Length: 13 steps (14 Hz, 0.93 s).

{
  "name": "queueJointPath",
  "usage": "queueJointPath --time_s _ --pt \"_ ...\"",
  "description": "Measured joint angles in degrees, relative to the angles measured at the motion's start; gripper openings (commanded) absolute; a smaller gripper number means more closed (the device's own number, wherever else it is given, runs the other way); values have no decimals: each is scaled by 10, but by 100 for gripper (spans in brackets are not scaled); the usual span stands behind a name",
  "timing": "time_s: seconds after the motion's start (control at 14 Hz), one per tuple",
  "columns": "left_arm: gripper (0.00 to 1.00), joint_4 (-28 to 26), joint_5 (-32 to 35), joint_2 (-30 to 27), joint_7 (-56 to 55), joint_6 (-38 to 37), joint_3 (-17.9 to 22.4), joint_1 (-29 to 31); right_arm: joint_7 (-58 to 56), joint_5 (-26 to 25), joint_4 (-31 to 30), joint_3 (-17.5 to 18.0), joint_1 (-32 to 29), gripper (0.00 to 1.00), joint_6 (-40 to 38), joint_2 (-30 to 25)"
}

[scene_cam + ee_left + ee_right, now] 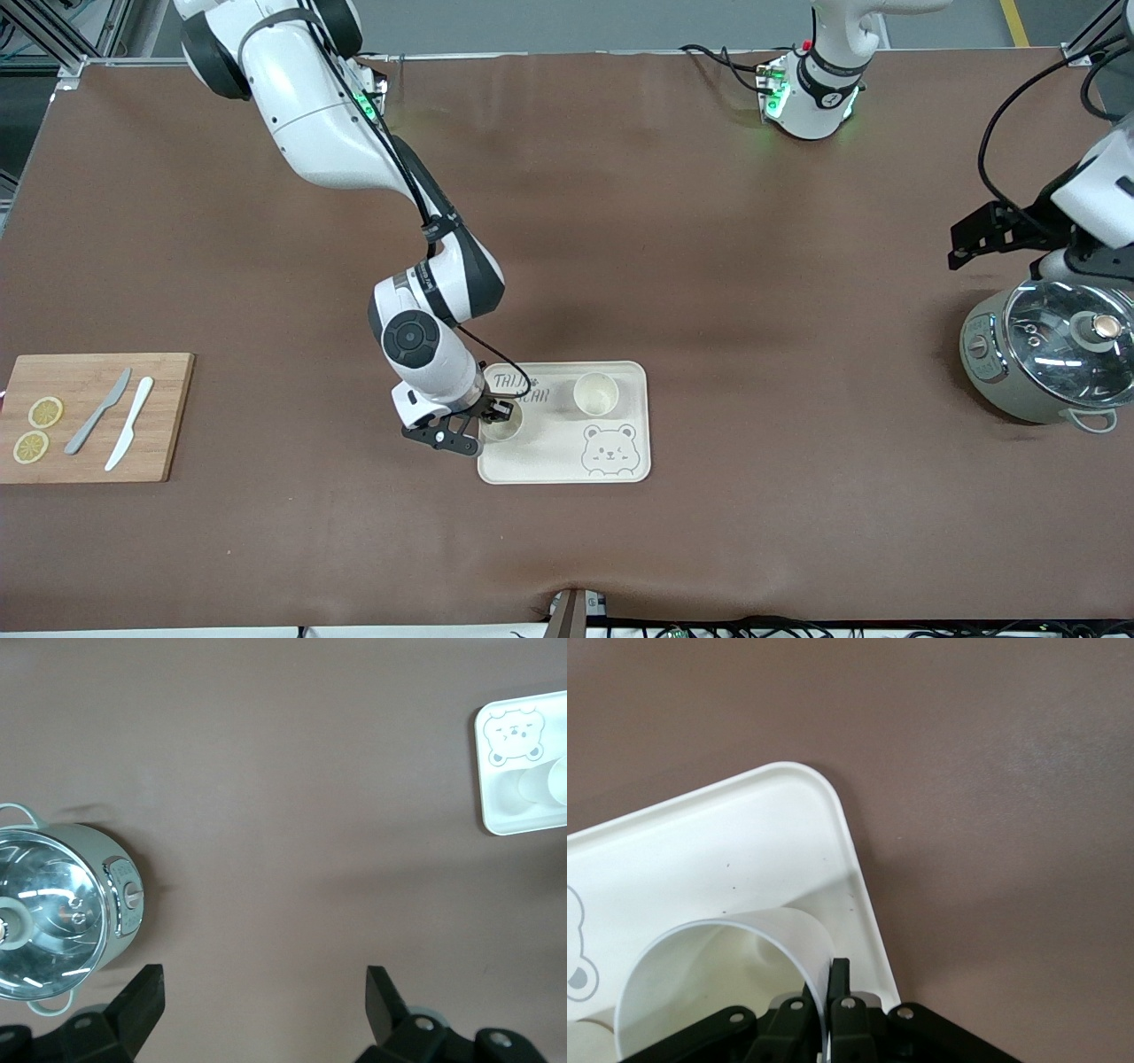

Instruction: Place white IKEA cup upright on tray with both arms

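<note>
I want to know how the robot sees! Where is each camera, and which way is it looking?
Front view: high up across the table, facing both arms; the right gripper pinches a cup on the tray, and another cup stands there too.
Left wrist view: on the waiting left arm, looking down past the open left gripper at the cooker and table.
Right wrist view: on the right arm, looking down at its shut fingers on the cup's rim.
All three views show the tray.

Lab: robot arms, cabled brown table.
</note>
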Motion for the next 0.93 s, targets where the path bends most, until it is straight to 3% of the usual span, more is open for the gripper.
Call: queueJointPath --time_s 0.43,0.5,0.57,0.64,0.71,0.79,0.93 --pt "100 1 0 -9 4 -2 0 1 0 0 0 0 2 2 7 6" --pt "100 1 0 -9 5 -2 0 0 0 0 0 0 2 11 7 6" --pt "100 1 0 -9 5 -2 0 0 0 0 0 0 2 31 7 6" --pt "100 1 0 -9 5 -2 0 -1 0 0 0 0 2 66 7 6" --pt "100 1 0 -9 5 -2 0 -1 0 0 0 0 2 91 7 6" --pt "100 1 0 -9 5 -2 -1 -2 0 0 0 0 2 100 7 6" --pt "100 1 0 -9 5 -2 -2 -3 0 -1 1 -1 2 100 8 6"
